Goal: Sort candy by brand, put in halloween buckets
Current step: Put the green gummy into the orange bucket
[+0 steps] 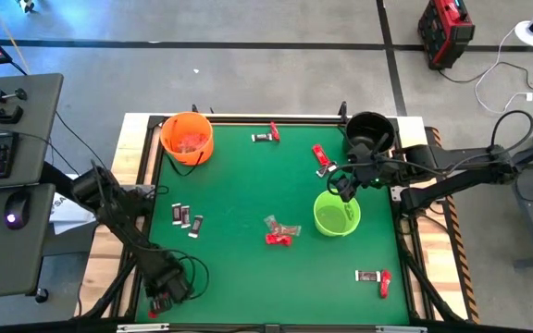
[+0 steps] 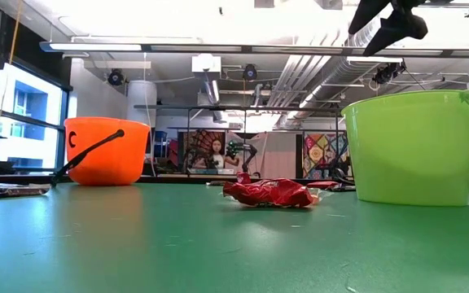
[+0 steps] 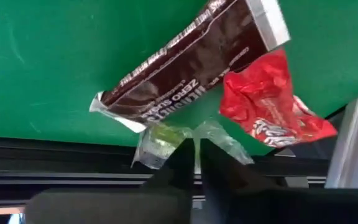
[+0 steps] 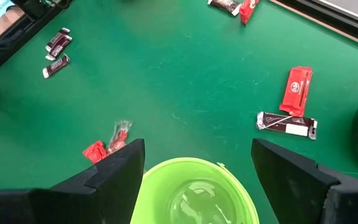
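Note:
My left gripper [image 3: 196, 155] sits at the table's near left corner [image 1: 160, 301], shut, with a silvery-clear candy [image 3: 157, 142] at its tips. A dark brown candy [image 3: 191, 56] and a red candy [image 3: 266, 106] lie beside it. My right gripper [image 4: 197, 180] hangs open and empty above the lime green bucket [image 1: 336, 213], whose bottom is bare. The orange bucket [image 1: 187, 137] stands at the far left and the black bucket [image 1: 370, 129] at the far right. Loose candy lies across the table: dark ones [image 1: 185, 217], a red and clear cluster [image 1: 280, 231]. My left gripper pinches the silvery-clear candy between its two shut fingertips [image 3: 185, 152], near the middle of the wrapper [image 3: 166, 137]. The wrapper's ends spread out on either side of the fingers. It sits at the table's near edge, over the dark rail; whether it rests on the table does not show.
More candy lies near the far edge [image 1: 266, 136], beside the black bucket [image 1: 320, 154], and at the near right [image 1: 373, 276]. In the low view a red candy [image 2: 271, 193] lies between the orange bucket [image 2: 104, 150] and the green bucket [image 2: 414, 146]. A keyboard and mouse sit on a desk left of the table.

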You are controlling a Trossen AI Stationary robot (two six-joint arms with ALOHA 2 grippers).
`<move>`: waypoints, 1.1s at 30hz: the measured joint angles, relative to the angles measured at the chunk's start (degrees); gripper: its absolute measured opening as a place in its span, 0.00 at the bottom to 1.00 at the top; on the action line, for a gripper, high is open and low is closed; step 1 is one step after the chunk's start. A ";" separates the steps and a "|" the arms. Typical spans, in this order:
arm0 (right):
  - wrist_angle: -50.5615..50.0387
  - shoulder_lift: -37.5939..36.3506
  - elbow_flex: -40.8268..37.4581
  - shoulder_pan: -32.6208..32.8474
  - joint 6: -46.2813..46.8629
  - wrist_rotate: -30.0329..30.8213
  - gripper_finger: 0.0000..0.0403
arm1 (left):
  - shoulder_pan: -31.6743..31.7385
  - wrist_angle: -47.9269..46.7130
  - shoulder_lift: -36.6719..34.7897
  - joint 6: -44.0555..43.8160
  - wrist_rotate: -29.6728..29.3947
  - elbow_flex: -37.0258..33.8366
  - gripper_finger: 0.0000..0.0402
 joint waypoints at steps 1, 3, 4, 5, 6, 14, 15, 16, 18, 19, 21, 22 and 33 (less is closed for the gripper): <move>-0.02 0.00 0.00 -0.02 0.00 0.04 0.72 | 0.23 0.01 -0.34 0.08 -0.04 0.00 0.02; 0.00 0.00 0.00 0.00 -0.02 0.06 0.72 | 0.91 -0.08 -1.42 0.54 -0.09 0.00 0.03; -0.02 0.00 0.00 0.00 -0.02 0.08 0.72 | 1.21 -0.22 -2.19 0.72 -0.09 0.00 0.02; -0.02 0.00 0.00 0.00 -0.04 0.08 0.72 | 1.51 -0.40 -3.21 0.69 -0.09 0.00 0.01; -0.01 0.00 0.00 0.00 -0.17 0.11 0.72 | 1.93 -0.52 -4.46 0.66 -0.09 0.00 0.01; -0.01 0.00 0.00 -0.01 -0.17 0.15 0.72 | 7.02 1.17 -22.53 3.85 -10.53 0.68 0.00; -0.02 0.00 0.00 -0.01 -0.16 0.16 0.72 | 8.14 1.24 -24.90 4.38 -13.85 1.07 0.00; -0.02 0.00 0.00 -0.01 -0.06 0.15 0.72 | 9.56 1.19 -27.17 4.74 -17.65 1.38 0.00; 0.00 0.00 0.00 0.00 0.57 0.17 0.72 | 13.12 1.03 -30.90 5.55 -25.61 1.98 0.00; -0.02 0.00 0.00 0.00 0.87 0.19 0.72 | 15.33 1.13 -32.64 5.56 -29.50 2.19 0.00; -0.02 0.00 0.00 0.00 0.87 0.19 0.72 | 20.29 1.09 -35.52 5.60 -36.41 2.23 0.00; -0.02 0.00 0.00 0.00 0.90 0.19 0.72 | 23.21 1.10 -36.69 6.19 -39.15 2.23 0.00; 0.03 0.00 0.00 -0.02 3.27 4.63 0.72 | 62.33 -0.47 -46.60 29.04 -52.67 2.29 0.00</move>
